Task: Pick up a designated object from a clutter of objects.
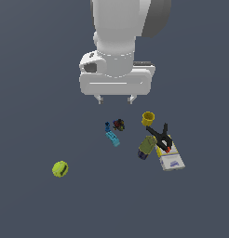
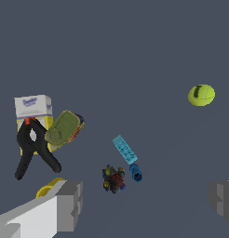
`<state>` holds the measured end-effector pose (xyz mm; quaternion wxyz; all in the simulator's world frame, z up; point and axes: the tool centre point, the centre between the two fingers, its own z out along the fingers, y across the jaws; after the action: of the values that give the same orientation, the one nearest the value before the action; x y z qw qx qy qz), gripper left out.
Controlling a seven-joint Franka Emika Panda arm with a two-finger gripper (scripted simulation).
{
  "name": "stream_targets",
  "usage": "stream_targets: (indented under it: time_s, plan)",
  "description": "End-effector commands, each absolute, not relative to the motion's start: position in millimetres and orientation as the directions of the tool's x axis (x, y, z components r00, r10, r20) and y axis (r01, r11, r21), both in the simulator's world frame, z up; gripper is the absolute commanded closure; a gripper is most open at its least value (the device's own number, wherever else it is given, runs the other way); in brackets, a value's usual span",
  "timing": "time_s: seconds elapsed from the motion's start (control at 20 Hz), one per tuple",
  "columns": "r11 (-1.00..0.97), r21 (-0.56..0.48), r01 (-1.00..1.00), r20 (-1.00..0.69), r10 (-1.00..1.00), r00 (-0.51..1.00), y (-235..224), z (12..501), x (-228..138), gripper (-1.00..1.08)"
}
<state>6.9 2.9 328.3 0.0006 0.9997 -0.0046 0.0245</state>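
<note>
since the olive-topped can (image 1: 146,147) sits touching the black clamp (image 1: 161,136) and flat box (image 1: 171,158), the spread, empty tool (image 1: 116,99) hovering above risks snagging the clamp.

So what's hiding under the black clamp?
The black clamp lies on the flat white-yellow box, covering the box's yellow end. The green-topped can sits right beside them. Anything else beneath it is covered.

The can (image 1: 147,146) showed a matt olive top. The tennis ball (image 1: 60,168) looked fuzzy, possibly felt. The clamp (image 1: 160,136) appeared smooth black plastic; the floor (image 1: 42,93) was uniformly matt.
</note>
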Motion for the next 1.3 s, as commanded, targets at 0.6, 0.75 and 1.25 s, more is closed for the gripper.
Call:
stream_targets:
  time_s: [0.6,0.75,1.25]
  plan:
    - [-0.998,0.013,-0.065,0.084,-0.063,0.994,-33.3,340.0,14.2,-0.92]
    - [-0.998,0.012,-0.069,0.083,-0.067,0.994,-30.3,337.5,15.0,-0.92]
    - [-0.990,0.007,-0.140,0.074,-0.139,0.988,-9.6,312.3,26.6,-0.92]
